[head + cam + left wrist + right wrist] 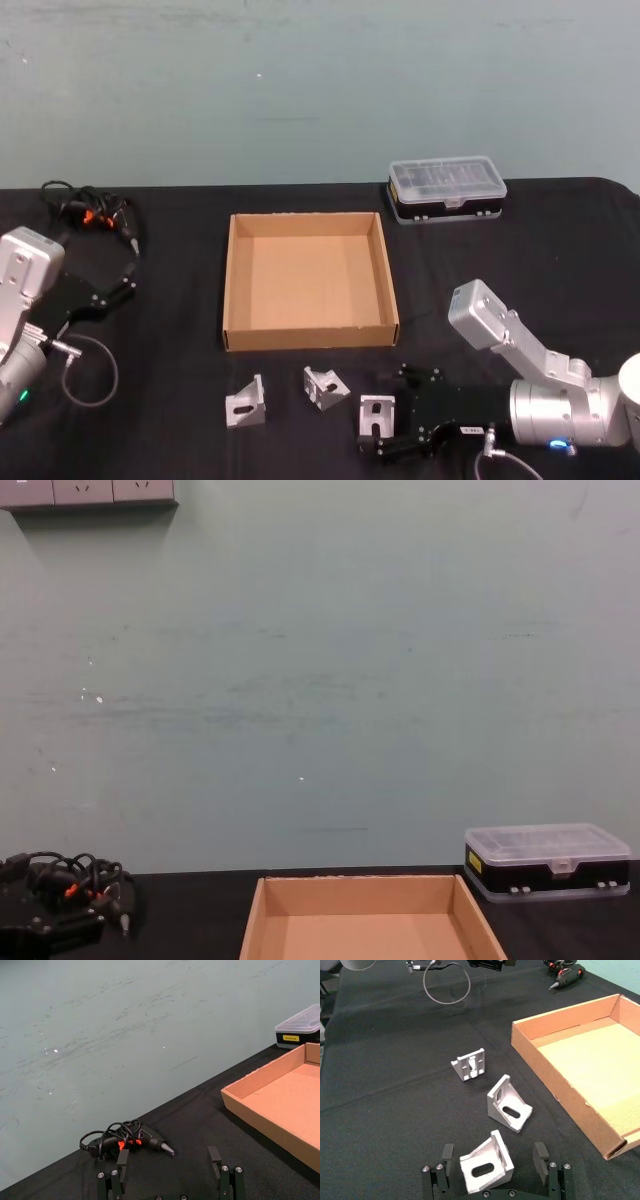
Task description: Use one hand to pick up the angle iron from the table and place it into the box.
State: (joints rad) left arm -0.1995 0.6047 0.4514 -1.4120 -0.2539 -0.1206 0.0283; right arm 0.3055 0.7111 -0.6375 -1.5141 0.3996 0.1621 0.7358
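Near right on the flat black desk (170, 300), the right arm's black pincer (383, 412) is released, its fingers straddling a small silver-grey L-shaped metal angle iron (375, 408) with gaps at both sides. Two more silver brackets (325, 386) lie to its left. Farther off sits the shallow brown cardboard box (305, 338), and the left pincer (168, 1156) rests released at the far left.

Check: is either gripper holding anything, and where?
Nothing held. The right gripper has open jaws straddling one angle iron, not clamping it; the left gripper is empty.
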